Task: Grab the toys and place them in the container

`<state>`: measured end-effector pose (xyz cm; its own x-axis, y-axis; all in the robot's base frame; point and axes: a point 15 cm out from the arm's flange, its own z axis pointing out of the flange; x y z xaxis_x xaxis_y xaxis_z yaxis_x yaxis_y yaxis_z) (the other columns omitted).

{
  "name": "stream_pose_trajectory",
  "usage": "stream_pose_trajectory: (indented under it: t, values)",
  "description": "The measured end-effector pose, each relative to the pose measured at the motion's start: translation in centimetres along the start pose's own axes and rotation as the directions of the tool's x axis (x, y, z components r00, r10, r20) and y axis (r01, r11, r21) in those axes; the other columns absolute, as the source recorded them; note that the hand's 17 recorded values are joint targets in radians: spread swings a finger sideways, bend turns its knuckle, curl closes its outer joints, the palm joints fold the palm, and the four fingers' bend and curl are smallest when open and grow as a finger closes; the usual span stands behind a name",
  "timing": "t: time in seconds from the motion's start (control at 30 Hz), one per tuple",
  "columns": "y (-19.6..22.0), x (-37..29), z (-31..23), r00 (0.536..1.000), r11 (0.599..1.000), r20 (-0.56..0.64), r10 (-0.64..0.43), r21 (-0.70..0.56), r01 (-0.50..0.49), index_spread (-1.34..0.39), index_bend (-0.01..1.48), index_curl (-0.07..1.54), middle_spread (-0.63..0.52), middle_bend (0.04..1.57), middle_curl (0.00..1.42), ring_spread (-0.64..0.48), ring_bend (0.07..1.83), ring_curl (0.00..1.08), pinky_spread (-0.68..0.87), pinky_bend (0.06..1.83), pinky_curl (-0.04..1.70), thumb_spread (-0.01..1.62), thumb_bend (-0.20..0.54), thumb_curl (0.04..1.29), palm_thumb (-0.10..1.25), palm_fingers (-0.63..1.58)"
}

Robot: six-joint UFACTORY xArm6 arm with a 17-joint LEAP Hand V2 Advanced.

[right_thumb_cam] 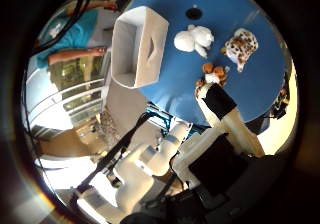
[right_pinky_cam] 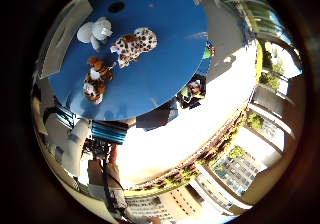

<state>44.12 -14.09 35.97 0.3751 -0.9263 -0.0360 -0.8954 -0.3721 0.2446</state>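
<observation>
Three plush toys lie on a round blue table [right_pinky_cam: 175, 29]: a white one [right_pinky_cam: 95, 31], a spotted white-and-brown one [right_pinky_cam: 135, 44] and a small brown one [right_pinky_cam: 96, 79]. In the right thumb side palm view an empty white container [right_thumb_cam: 138, 46] stands on the table beside the white toy [right_thumb_cam: 193, 39], with the spotted toy [right_thumb_cam: 240, 47] farther along. The brown toy [right_thumb_cam: 212, 74] is partly behind one finger [right_thumb_cam: 225, 109]. My hand [right_thumb_cam: 190, 149] is high above the table, away from the toys. Its fingers are straight and hold nothing.
The table has a dark hole at its middle [right_thumb_cam: 193, 13]. Pale paved floor [right_pinky_cam: 215, 104] surrounds the table, with railings and building fronts [right_pinky_cam: 235, 169] beyond.
</observation>
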Motion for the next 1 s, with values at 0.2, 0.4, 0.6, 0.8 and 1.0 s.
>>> stream_pose_trajectory:
  t: [0.2,0.4,0.6,0.8,1.0]
  values:
    - [-2.7,3.4,5.6,0.997,0.991,-0.066,-0.029,-0.136,0.02,-0.31,0.17,0.31,0.02,0.16,0.29,0.24,0.21,0.33,0.38,0.33,0.28,1.13,-0.025,0.42,0.76,0.02]
    - [-8.2,6.6,11.2,0.988,0.989,-0.137,-0.076,-0.134,0.057,-0.33,0.18,0.3,0.01,0.16,0.29,0.25,0.21,0.32,0.38,0.33,0.28,1.11,-0.026,0.42,0.78,0.02]
    - [-10.5,7.4,16.0,0.983,0.98,-0.15,-0.106,-0.184,0.077,-0.34,0.19,0.3,0.0,0.15,0.29,0.24,0.22,0.33,0.37,0.33,0.28,1.08,-0.028,0.43,0.79,0.03]
    - [-10.5,9.3,19.4,0.965,0.955,-0.239,-0.109,-0.293,0.036,-0.32,0.21,0.31,-0.04,0.16,0.29,0.23,0.22,0.33,0.37,0.3,0.27,1.06,-0.029,0.43,0.8,0.07]
    - [-9.5,10.0,20.0,0.97,0.952,-0.222,-0.098,-0.305,0.026,-0.26,0.23,0.33,-0.08,0.19,0.31,0.2,0.27,0.33,0.37,0.27,0.26,1.06,-0.03,0.42,0.79,0.29]
